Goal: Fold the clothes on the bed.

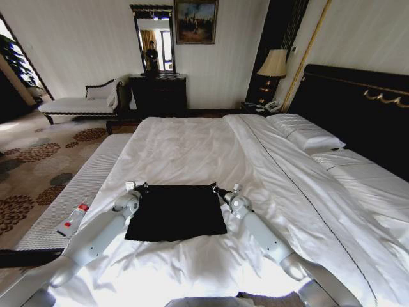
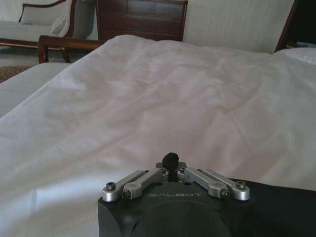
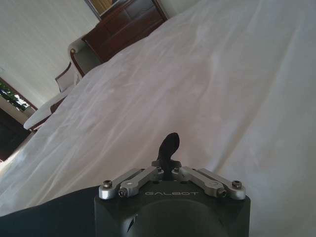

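Black T-shirt [image 1: 177, 212] flat on your white bed [image 1: 192, 147], left pincer [image 1: 139, 188] and right pincer [image 1: 218, 188] each clamped on a far corner

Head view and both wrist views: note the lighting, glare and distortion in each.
Head view: wide-angle bend at the headboard; glare washes out the bed sheet; the black T-shirt shows no detail. Left wrist view: soft, even light on the sheet; the left tool is sharp, the room behind soft. Right wrist view: bright sheet, right tool dark against it.
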Available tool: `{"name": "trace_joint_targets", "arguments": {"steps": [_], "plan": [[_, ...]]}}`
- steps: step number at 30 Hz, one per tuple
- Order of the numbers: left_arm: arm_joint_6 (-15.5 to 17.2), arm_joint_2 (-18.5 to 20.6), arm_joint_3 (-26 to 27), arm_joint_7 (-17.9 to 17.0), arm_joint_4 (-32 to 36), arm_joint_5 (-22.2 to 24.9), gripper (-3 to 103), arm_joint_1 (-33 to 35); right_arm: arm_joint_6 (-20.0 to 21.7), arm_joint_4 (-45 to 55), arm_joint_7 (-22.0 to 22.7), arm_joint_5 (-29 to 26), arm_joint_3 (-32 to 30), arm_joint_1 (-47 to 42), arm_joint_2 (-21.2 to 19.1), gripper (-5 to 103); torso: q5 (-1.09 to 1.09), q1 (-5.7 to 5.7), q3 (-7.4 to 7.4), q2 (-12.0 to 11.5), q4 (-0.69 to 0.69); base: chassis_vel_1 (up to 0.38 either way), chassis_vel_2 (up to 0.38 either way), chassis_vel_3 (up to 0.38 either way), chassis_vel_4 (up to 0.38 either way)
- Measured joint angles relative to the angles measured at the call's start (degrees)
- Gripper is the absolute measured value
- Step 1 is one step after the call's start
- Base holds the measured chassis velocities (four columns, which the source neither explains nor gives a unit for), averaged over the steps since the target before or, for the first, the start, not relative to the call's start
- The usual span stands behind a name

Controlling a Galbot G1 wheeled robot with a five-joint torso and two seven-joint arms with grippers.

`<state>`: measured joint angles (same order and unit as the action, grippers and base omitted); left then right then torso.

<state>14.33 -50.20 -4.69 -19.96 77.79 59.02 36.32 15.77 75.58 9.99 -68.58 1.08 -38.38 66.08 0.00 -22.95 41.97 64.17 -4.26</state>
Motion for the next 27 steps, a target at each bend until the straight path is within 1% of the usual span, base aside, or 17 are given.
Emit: {"name": "trace_joint_targets", "arguments": {"steps": [1, 3, 5, 6, 10, 11, 12, 15, 16, 20, 21, 25, 26, 27], "plan": [[0.0, 0.0, 0.0, 0.0, 0.0, 0.0, 2, 0.0, 0.0, 0.0, 0.0, 0.0, 0.0, 0.0, 0.0, 1, 0.0, 0.0, 0.0, 0.0, 0.0, 0.0, 0.0, 0.0, 0.0], [-0.1, 1.35, 2.17, -0.55, 4.82, 1.31, 2, 0.29, -0.24, 6.72, 1.64, 0.2, -1.22, -0.54, -3.45, 1, 0.0, 0.0, 0.0, 0.0, -0.01, 0.0, 0.0, 0.0, 0.0], [-0.11, 2.43, 3.47, -1.26, 7.99, 2.59, 2, 0.2, -1.06, 10.79, 3.09, 0.39, -1.68, -0.6, -5.64, 1, 0.0, 0.0, 0.0, 0.0, 0.0, 0.0, 0.0, 0.0, 0.0], [-0.11, 2.43, 3.47, -1.26, 7.99, 2.59, 2, 0.2, -1.06, 10.79, 3.09, 0.39, -1.68, -0.6, -5.64, 1, 0.0, 0.0, 0.0, 0.0, 0.0, 0.0, 0.0, 0.0, 0.0], [-0.6, 4.38, 5.7, -3.81, 14.28, 5.08, 2, -0.9, -2.45, 20.46, 6.93, 0.02, -2.99, -0.58, -10.09, 1, -0.01, 0.0, -0.01, 0.0, -0.01, 0.0, 0.0, 0.0, 0.0], [-0.6, 4.38, 5.7, -3.81, 14.28, 5.08, 2, -0.9, -2.45, 20.46, 6.93, 0.02, -2.99, -0.58, -10.09, 1, -0.01, 0.0, -0.01, 0.0, -0.01, 0.0, 0.0, 0.0, 0.0], [-0.69, 4.96, 6.46, -4.18, 15.93, 5.37, 2, -0.93, -2.7, 22.8, 7.65, -0.05, -3.35, -0.6, -11.07, 1, 0.0, 0.0, 0.0, 0.0, -0.01, 0.0, 0.0, 0.0, 0.0], [-1.14, 8.47, 8.66, -4.68, 23.4, 5.77, 2, -0.56, -3.66, 29.5, 8.76, 1.19, -4.16, -0.85, -14.4, 1, 0.0, 0.0, -0.01, 0.0, 0.01, 0.0, 0.0, 0.0, 0.0], [-1.14, 8.47, 8.66, -4.68, 23.4, 5.77, 2, -0.56, -3.66, 29.5, 8.76, 1.19, -4.16, -0.85, -14.4, 1, 0.0, 0.0, -0.01, 0.0, 0.01, 0.0, 0.0, 0.0, 0.0], [-1.8, 11.87, 10.25, -4.68, 30.54, 6.0, 2, 0.16, -4.5, 35.16, 10.64, 1.51, -5.61, -1.47, -17.51, 1, -0.01, 0.01, -0.02, 0.01, 0.01, 0.0, 0.0, 0.0, 0.0], [-1.8, 11.87, 10.25, -4.68, 30.54, 6.0, 2, 0.16, -4.5, 35.16, 10.64, 1.51, -5.61, -1.47, -17.51, 1, -0.01, 0.01, -0.02, 0.01, 0.01, 0.0, 0.0, 0.0, 0.0], [-2.09, 13.8, 11.86, -5.04, 35.94, 6.28, 2, 2.08, -4.56, 40.39, 12.76, 0.84, -7.38, -3.29, -19.64, 1, 0.0, 0.0, -0.01, 0.0, -0.01, 0.0, 0.0, 0.0, 0.0], [-2.09, 13.8, 11.86, -5.04, 35.94, 6.28, 2, 2.08, -4.56, 40.39, 12.76, 0.84, -7.38, -3.29, -19.64, 1, 0.0, 0.0, -0.01, 0.0, -0.01, 0.0, 0.0, 0.0, 0.0], [-2.15, 14.26, 12.58, -5.29, 37.44, 6.35, 2, 3.15, -4.53, 41.86, 13.31, 0.37, -7.96, -4.06, -19.99, 1, 0.0, 0.0, -0.01, 0.0, -0.01, 0.0, 0.0, 0.0, 0.0]]}}
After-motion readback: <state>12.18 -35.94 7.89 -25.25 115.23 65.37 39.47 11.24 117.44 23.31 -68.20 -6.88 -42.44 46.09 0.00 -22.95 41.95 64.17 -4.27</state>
